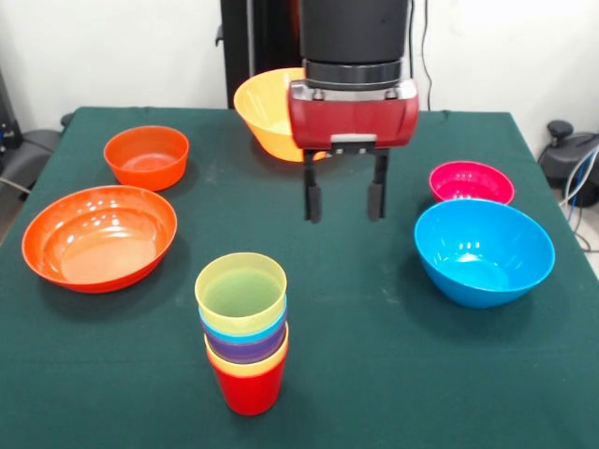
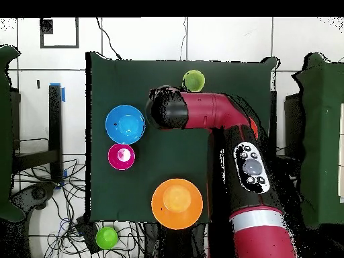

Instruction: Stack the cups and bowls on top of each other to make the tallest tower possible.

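A tower of several nested cups (image 1: pixel 243 341) stands near the table's front edge, with a red cup as base and a pale yellow cup on top. In the overhead view only its top (image 2: pixel 194 80) shows. My gripper (image 1: pixel 344 213) hangs open and empty above the table's middle, behind and right of the tower. The large yellow-orange bowl (image 1: pixel 265 112) sits behind the gripper. The large blue bowl (image 1: pixel 484 251) and the small magenta-pink bowl (image 1: pixel 471 181) are at the right. The wide shallow orange bowl (image 1: pixel 99 236) and the small orange bowl (image 1: pixel 146 156) are at the left.
The green table cloth (image 1: pixel 374 355) covers the table. In the overhead view the red arm (image 2: pixel 222 111) lies across the table and hides both orange bowls. The blue bowl (image 2: pixel 125 123), pink bowl (image 2: pixel 121 156) and yellow-orange bowl (image 2: pixel 177 203) show there.
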`<move>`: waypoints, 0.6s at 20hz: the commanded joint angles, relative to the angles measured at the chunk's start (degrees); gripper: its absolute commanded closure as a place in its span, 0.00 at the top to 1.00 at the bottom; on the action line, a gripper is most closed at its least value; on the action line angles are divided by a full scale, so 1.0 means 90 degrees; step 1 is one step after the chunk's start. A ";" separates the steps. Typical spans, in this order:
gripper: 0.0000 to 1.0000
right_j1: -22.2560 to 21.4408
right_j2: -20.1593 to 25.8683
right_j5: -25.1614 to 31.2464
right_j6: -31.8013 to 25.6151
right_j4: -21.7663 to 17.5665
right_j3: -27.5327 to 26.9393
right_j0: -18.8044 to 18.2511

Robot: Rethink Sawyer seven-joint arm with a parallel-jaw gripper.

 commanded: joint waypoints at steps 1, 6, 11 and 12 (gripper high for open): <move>1.00 0.0021 0.0099 0.0895 0.0477 0.0174 0.0706 0.0206; 1.00 0.0059 0.0020 0.0856 0.0681 0.0343 0.0801 0.0362; 1.00 0.0214 -0.0314 0.0641 0.1137 0.0429 0.0833 0.0737; 1.00 0.0243 -0.0384 0.0562 0.1236 0.0457 0.0840 0.0828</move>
